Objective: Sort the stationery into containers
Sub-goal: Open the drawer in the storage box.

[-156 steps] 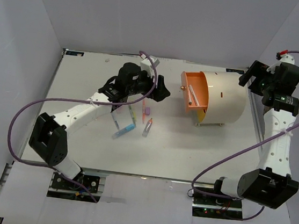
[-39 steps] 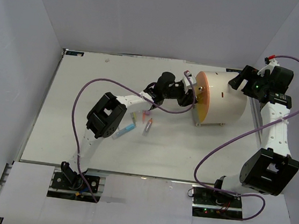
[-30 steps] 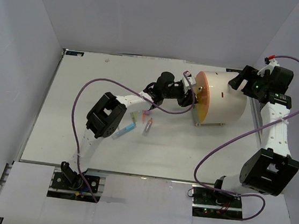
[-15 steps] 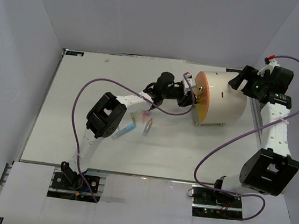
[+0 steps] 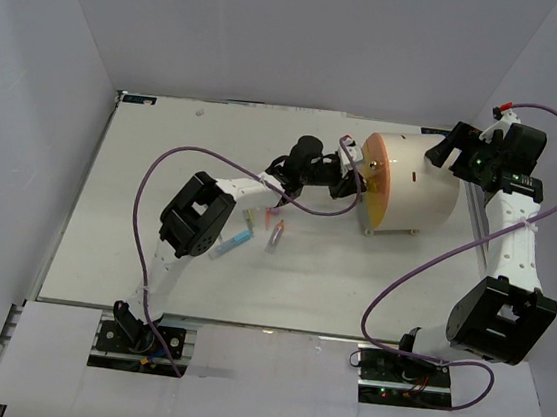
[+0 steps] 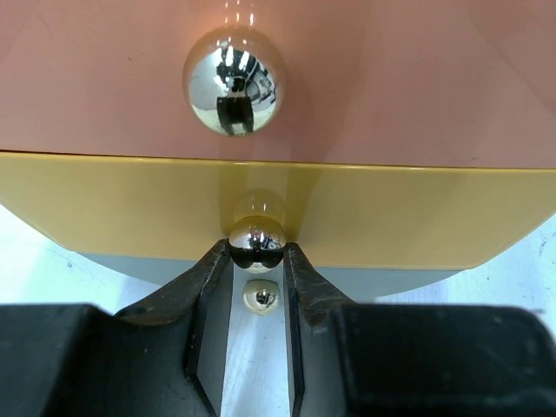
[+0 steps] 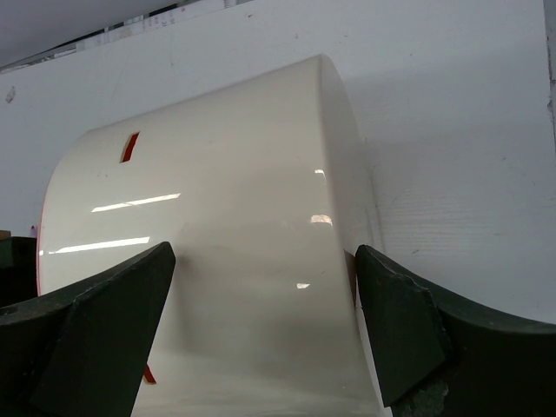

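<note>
Left gripper (image 6: 256,254), fingers pinching small shiny metal ball knob (image 6: 256,236): pull straight; right gripper (image 7: 265,261), fingers spread wide, to brace cream-white cylindrical drum (image 7: 217,174).

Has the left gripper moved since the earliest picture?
Yes. The left gripper went right, away from the pens, to a knob on the drum's yellow front.

My left arm (image 5: 223,184) reaches toward 2 o'clock, and the left gripper (image 6: 257,261) has its fingers (image 6: 204,295) pinched onto a small knob (image 6: 256,236). My right arm (image 5: 512,245) rises toward 12, with the right gripper (image 7: 262,261) facing 9 o'clock, spread wide.
</note>
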Controlling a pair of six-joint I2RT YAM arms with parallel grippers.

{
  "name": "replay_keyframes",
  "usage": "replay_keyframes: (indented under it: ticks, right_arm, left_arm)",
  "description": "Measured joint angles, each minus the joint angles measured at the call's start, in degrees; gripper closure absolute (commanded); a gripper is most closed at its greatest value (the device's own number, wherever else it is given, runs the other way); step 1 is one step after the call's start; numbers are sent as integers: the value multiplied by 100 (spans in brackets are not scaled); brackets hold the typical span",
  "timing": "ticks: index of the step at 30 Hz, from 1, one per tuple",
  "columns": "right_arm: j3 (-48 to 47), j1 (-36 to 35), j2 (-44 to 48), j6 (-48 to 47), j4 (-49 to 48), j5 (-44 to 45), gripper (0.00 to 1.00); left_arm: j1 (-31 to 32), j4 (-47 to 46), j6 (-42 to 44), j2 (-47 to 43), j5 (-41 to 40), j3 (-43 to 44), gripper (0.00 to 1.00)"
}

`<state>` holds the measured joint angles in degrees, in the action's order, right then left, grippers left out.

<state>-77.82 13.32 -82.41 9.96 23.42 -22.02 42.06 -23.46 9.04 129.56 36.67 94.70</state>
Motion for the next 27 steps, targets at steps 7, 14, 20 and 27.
replay_keyframes:
  ticks: [7, 14, 20, 27]
  right_arm:
    - [76, -11, 68, 11, 9, -7, 10]
    - [81, -26, 74, 13, 20, -17, 10]
    - [81, -26, 74, 13, 20, 2, 10]
    - [81, -26, 74, 13, 20, 13, 10]
  left_arm:
    - [-37, -341, -109, -251, -96, -516, 96]
    - [-144, -369, -122, -780, -162, -1209, 95]
    - [-245, -393, -116, -1084, -164, -1661, 94]
    - [-337, -468, -111, -1567, -212, -2282, 91]
